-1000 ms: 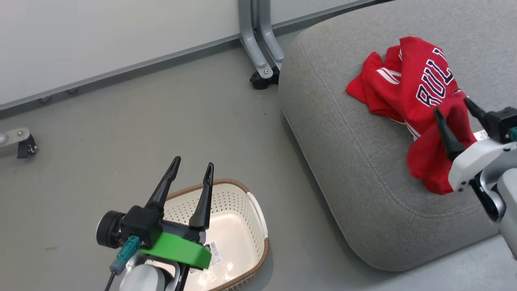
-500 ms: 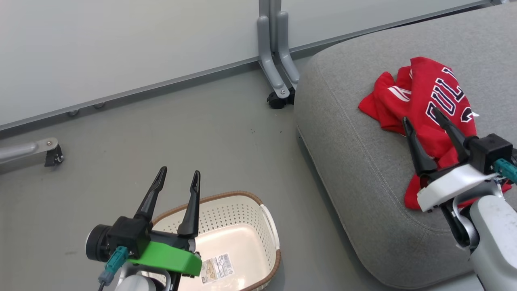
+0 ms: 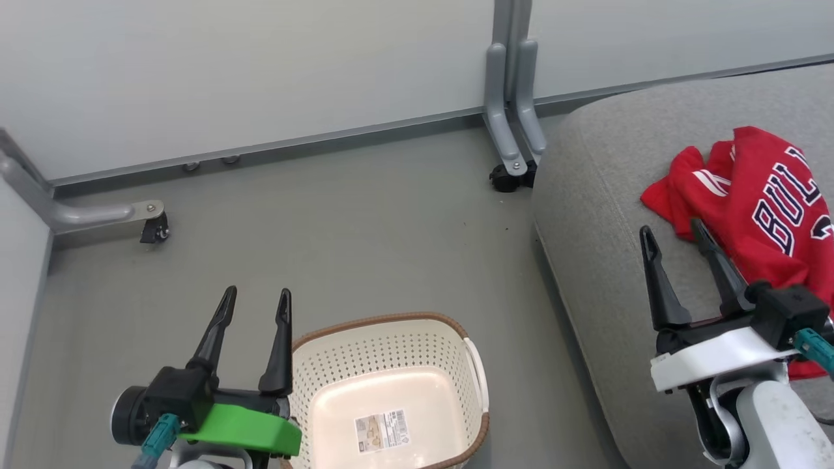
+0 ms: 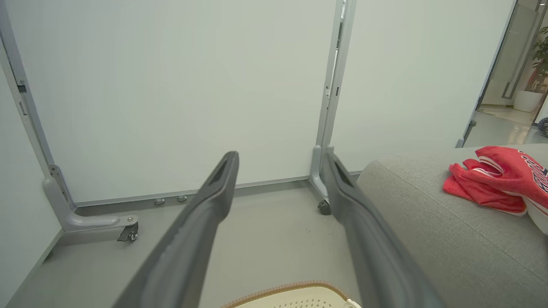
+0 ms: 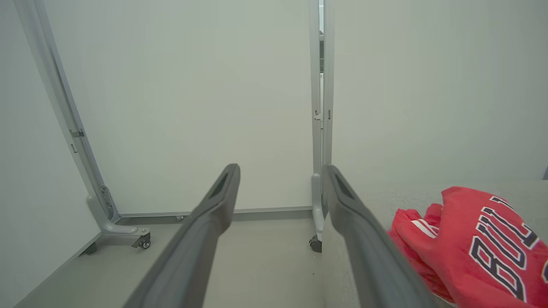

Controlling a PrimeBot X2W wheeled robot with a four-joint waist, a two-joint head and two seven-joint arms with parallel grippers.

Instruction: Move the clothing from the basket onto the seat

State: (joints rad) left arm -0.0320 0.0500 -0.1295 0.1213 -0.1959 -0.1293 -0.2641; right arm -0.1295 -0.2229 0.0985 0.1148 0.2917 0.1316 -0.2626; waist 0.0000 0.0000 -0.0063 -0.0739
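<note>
Crumpled red clothing (image 3: 762, 202) lies on the grey woven seat (image 3: 599, 195).
The perforated cream basket (image 3: 378, 318), brown-rimmed, stands on the smooth floor beside it; left end effector (image 3: 257, 292) and right end effector (image 3: 670, 227) hold tapered dark fingers apart, empty.

- seat (image 3: 586, 215): grey woven cloth, coarse and matt, stitched seams
- clothing (image 3: 736, 195): red jersey cloth, smooth, kinda soft sheen
- basket (image 3: 391, 352): cream plastic, punched with holes, bit glossy on the bottom; brown woven-look rim
- label (image 3: 381, 430) inside it: paper sticker
- floor (image 3: 326, 228): smooth matt grey
- partition legs (image 3: 498, 117): grey painted metal, satin
</note>
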